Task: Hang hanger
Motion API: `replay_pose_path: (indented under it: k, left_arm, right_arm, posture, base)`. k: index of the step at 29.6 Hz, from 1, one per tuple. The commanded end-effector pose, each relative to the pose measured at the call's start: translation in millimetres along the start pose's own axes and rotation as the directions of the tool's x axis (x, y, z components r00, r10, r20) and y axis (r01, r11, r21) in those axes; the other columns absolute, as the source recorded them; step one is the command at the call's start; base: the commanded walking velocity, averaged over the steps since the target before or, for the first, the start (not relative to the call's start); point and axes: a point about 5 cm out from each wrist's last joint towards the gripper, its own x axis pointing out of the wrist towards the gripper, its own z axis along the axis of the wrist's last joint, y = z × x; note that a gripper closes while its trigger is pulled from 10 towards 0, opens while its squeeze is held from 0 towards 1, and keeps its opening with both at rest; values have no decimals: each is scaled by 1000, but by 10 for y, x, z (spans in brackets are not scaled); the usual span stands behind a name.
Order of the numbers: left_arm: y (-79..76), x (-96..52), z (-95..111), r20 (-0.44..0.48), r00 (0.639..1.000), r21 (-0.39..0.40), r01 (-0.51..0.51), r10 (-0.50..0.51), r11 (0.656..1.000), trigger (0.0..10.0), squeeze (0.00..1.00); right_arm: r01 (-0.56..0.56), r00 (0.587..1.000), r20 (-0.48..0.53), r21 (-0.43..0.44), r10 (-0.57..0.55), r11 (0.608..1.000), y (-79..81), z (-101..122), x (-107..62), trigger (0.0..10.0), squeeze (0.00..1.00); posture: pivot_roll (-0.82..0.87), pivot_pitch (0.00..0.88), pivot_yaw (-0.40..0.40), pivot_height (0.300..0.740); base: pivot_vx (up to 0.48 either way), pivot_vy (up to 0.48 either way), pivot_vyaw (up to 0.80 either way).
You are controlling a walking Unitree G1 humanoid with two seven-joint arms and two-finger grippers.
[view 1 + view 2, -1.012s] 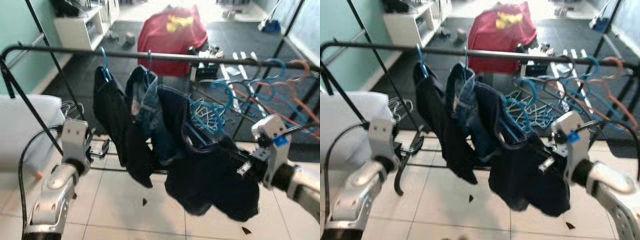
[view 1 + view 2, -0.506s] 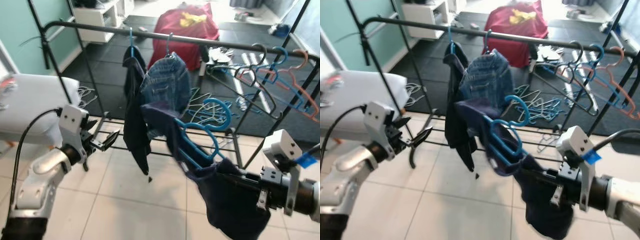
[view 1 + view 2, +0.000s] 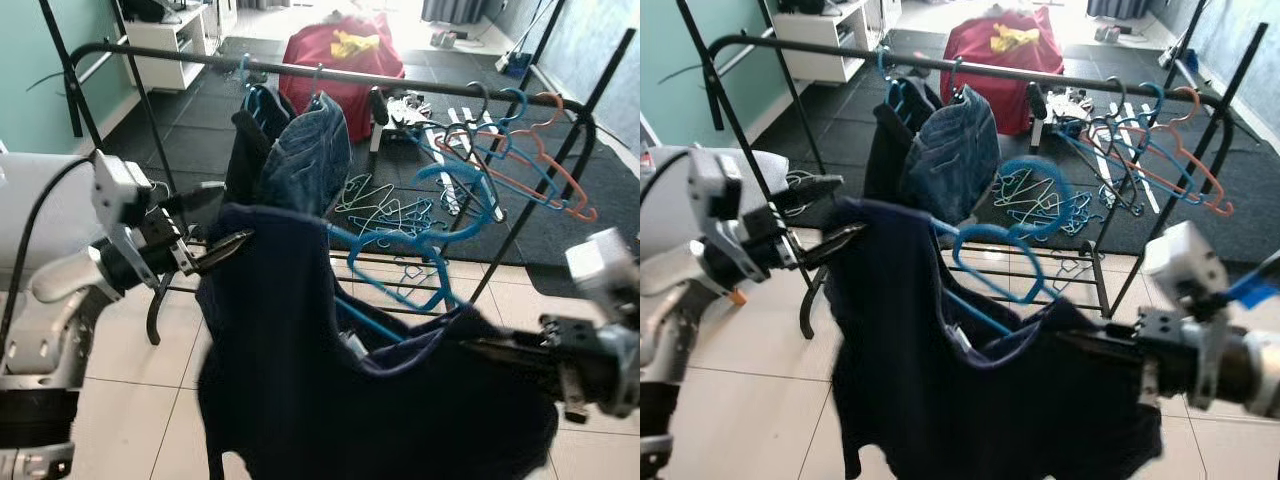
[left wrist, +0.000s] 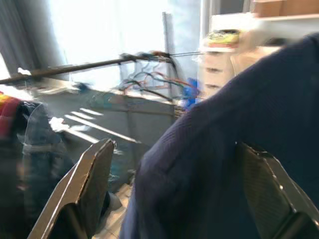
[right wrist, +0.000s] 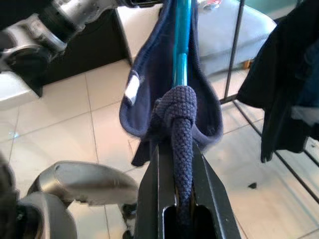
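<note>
Clothes rail: black metal frame, its top bar running beyond and above both hands, standing half on white floor tiles, half on a dark mat.

Navy garment: large dark knit piece, draped between the two hands in front of the rail; one shoulder lies at the left hand's fingertips, the opposite end runs to the right hand. Blurred in the eye views.

Hung clothes: a dark garment and a denim piece on the rail, just beyond the left hand and above the navy garment.

Red garment: on the floor beyond the rail, well away from both hands.

White cabinet: far beyond the left hand, against a teal wall.

Blue hanger: inside the navy garment, its hook rising above the collar between the hands, below the rail bar and not on it. In the right wrist view its blue bar runs straight out from the right hand's fingers.

Spare hangers: blue, orange and dark, hooked on the rail's end above the right hand; further hangers lie on the mat.

Left hand: fingers spread apart, the garment's shoulder lying between them.

Right hand: clenched on a bunched fold of the navy garment at the hanger.
</note>
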Motion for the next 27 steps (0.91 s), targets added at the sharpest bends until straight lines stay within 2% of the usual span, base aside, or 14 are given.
replay_pose_path:
  k: [1, 2, 4, 7, 13, 15, 20, 27]
  left_arm:
    - [41, -115, 43, -1, 999, -48, 52, -52, 998, 10000, 0]
    - [41, -115, 43, -1, 999, -48, 52, -52, 998, 10000, 0]
    - [68, -248, 92, 17, 991, -98, 132, -131, 986, 10000, 0]
    - [84, -283, 80, 0, 988, -87, 156, -157, 984, 10000, 0]
    - [60, -272, 47, 11, 983, -107, 184, -184, 977, 10000, 0]
    - [-22, -245, -24, 19, 972, -144, 234, -234, 962, 10000, 0]
    - [-130, -197, -186, -4, 959, -174, 277, -282, 945, 10000, 0]
    - [-157, -161, -229, 22, 958, -183, 284, -285, 941, 10000, 0]
  right_arm:
    - [-26, 1000, 17, -17, 26, 1000, 25, 65, -52, 0, 0]
    - [-26, 1000, 17, -17, 26, 1000, 25, 65, -52, 0, 0]
    - [-44, 999, 10, -13, 44, 999, 35, 78, -93, 0, 0]
    - [-70, 997, 14, -12, 71, 997, 47, 90, -95, 0, 0]
    - [-84, 996, 27, -24, 85, 996, 42, 129, -88, 0, 0]
    - [-87, 994, 55, -45, 89, 995, 30, 201, -100, 0, 0]
    - [-98, 988, 108, -79, 106, 992, 19, 310, -115, 0, 0]
    - [-122, 978, 155, -106, 138, 987, 29, 408, -119, 0, 0]
  posture:
    - [-106, 84, -33, 740]
    - [-106, 84, -33, 740]
    - [-107, 83, -32, 740]
    - [-105, 77, -29, 740]
    - [-108, 71, -24, 740]
    - [-112, 67, -23, 740]
    - [-115, 64, -23, 740]
    - [-116, 63, -23, 740]
  base:
    - [0, 0, 0]
    - [0, 0, 0]
    - [0, 0, 0]
    - [0, 0, 0]
    - [0, 0, 0]
    - [0, 0, 0]
    - [0, 0, 0]
    - [0, 0, 0]
